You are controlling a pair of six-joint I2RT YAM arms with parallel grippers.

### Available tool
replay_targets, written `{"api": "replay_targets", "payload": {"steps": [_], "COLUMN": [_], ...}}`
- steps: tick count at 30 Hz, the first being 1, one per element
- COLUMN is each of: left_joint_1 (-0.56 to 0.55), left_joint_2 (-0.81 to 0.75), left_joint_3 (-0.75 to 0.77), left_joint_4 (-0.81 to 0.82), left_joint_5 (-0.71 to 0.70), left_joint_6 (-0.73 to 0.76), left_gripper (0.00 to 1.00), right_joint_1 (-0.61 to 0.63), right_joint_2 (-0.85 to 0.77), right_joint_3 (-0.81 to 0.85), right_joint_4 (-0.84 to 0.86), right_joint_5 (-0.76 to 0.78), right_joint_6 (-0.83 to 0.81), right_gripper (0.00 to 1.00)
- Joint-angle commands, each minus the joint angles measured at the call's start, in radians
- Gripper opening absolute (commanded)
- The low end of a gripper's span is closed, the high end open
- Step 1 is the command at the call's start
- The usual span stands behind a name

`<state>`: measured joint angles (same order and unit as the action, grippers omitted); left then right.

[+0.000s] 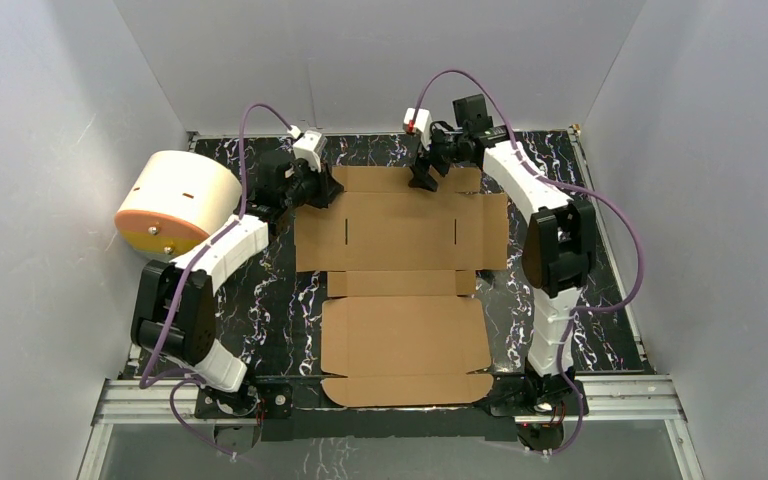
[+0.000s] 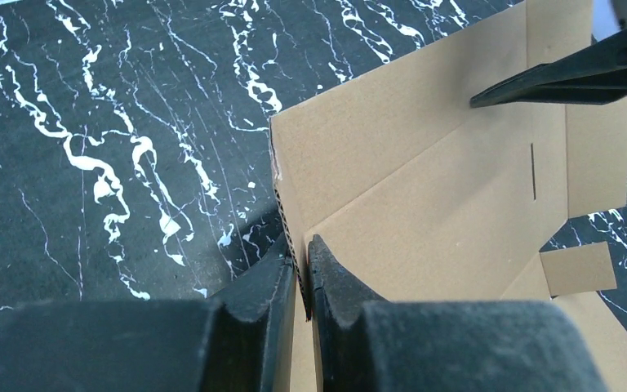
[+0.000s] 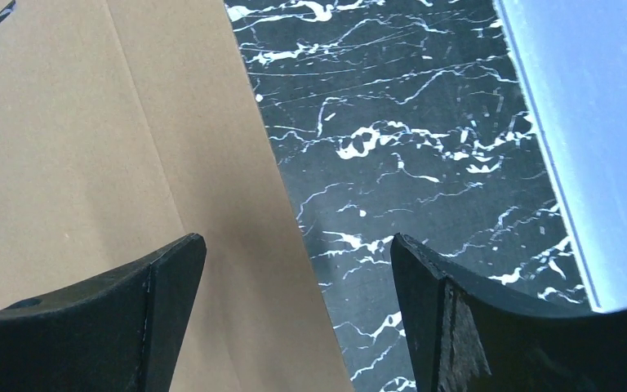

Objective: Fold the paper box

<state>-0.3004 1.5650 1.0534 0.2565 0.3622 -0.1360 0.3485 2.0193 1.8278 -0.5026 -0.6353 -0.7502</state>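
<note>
We are pinching with our left gripper [image 2: 300,255]: its jaws are standing narrow, closed on the raw corrugated edge of the paper box [image 2: 424,188] at the sheet's far left corner. In the overhead view that is about 10 o'clock from the sheet's middle. Our right gripper [image 3: 298,253] is hanging wide open and holding nothing. It is straddling the far edge of the cardboard at about 12 o'clock, one finger over the brown sheet and the other over the black marbled table [image 3: 424,147].

Working outward, the paper box [image 1: 400,270] is lying in the centre of the table, between our two arms, and is almost wholly flat. We are judging the job as barely begun:

- No wall is standing and no tab is sitting in a slot.
- Only the flap in our left grip seems to be lifting along its crease.
- Every side panel and the lid are waiting to be raised and tucked.

The sheet is plain brown die-cut board:

- The far panel carries two thin slots.
- A narrow strip sits across the middle.
- The near panel has rounded corners, with a long flap at 6 o'clock.

A cream cylinder [image 1: 175,200] is sitting well apart at 9 o'clock.
</note>
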Motion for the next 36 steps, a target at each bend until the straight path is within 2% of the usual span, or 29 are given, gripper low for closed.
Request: {"api": "replay_targets", "payload": {"steps": [1,8,10,12,17,19,27,32,36], "left_joint_1": [-0.015,-0.023,-0.023,-0.023,-0.025,-0.026,-0.029,-0.029,-0.028], "left_joint_2": [-0.058,-0.065,-0.067,-0.069,-0.076,-0.083,-0.138,-0.206,-0.291], "left_joint_3": [-0.018,-0.03,-0.032,-0.03,-0.024,-0.027,-0.03,-0.062,-0.088], "left_joint_4": [0.064,0.074,0.078,0.073,0.056,0.055,0.01,-0.03,-0.084], "left_joint_5": [0.031,0.026,0.026,0.027,0.018,0.019,0.006,-0.061,-0.115], "left_joint_6": [0.044,0.061,0.058,0.058,0.054,0.045,-0.006,-0.065,-0.124], "left_gripper": [0.08,0.09,0.09,0.09,0.09,0.09,0.21,0.32,0.36], "right_joint_1": [0.0,-0.004,-0.004,-0.003,-0.002,0.001,0.034,0.096,0.129], "right_joint_2": [0.053,0.078,0.087,0.093,0.06,0.023,-0.177,-0.291,-0.379], "right_joint_3": [0.108,0.149,0.171,0.188,0.165,0.123,-0.086,-0.208,-0.308], "right_joint_4": [-0.134,-0.252,-0.306,-0.337,-0.341,-0.32,-0.14,-0.04,0.051], "right_joint_5": [-0.096,-0.199,-0.219,-0.24,-0.25,-0.224,-0.105,0.025,0.115], "right_joint_6": [-0.079,-0.171,-0.194,-0.21,-0.213,-0.211,-0.226,-0.258,-0.265], "right_gripper": [0.9,0.74,0.67,0.57,0.25,0.17,0.0,0.0,0.0]}}
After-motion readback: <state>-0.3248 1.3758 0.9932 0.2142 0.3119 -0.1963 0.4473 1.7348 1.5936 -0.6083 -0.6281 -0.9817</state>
